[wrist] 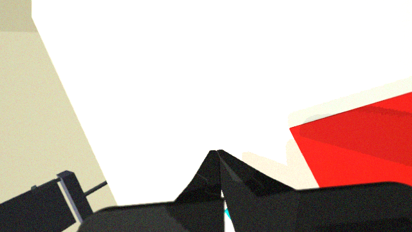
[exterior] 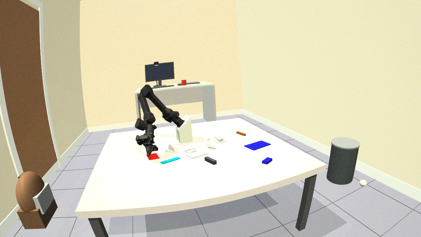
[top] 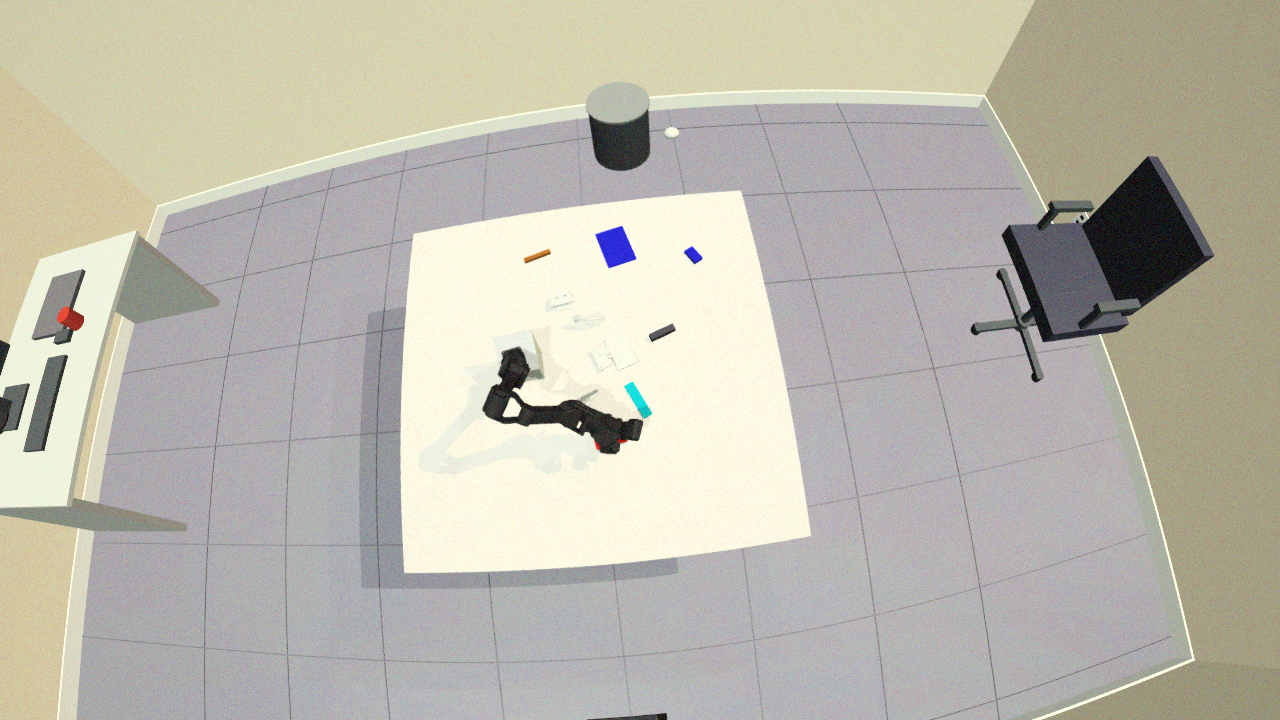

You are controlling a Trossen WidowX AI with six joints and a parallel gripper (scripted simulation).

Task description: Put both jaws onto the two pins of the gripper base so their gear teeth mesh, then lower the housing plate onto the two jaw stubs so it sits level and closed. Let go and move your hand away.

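Observation:
My gripper [exterior: 149, 154] [wrist: 215, 156] is shut and empty, pointing down low over the table beside the red tile. A white curved jaw-like part [top: 587, 394] [exterior: 169, 148] lies near the arm, partly hidden in the top view. Another white jaw-like part [top: 586, 319] [exterior: 210, 144] lies farther back. A white block with two small raised spots [top: 560, 300] [exterior: 218, 139] is beyond it. A white bracket-like part [top: 600, 360] [exterior: 190, 150] lies beside or against a flat white plate [top: 624, 355] [exterior: 197, 155]. Which is base or housing is hard to tell.
A red tile [exterior: 153, 157] [wrist: 360, 148] lies beside the fingertips. A cyan bar [top: 638, 400] [exterior: 170, 160], a dark block [top: 662, 332] [exterior: 210, 160], a blue sheet [top: 615, 247] [exterior: 257, 145], a blue block [top: 693, 255] [exterior: 266, 160] and an orange bar [top: 537, 256] [exterior: 241, 133] lie around.

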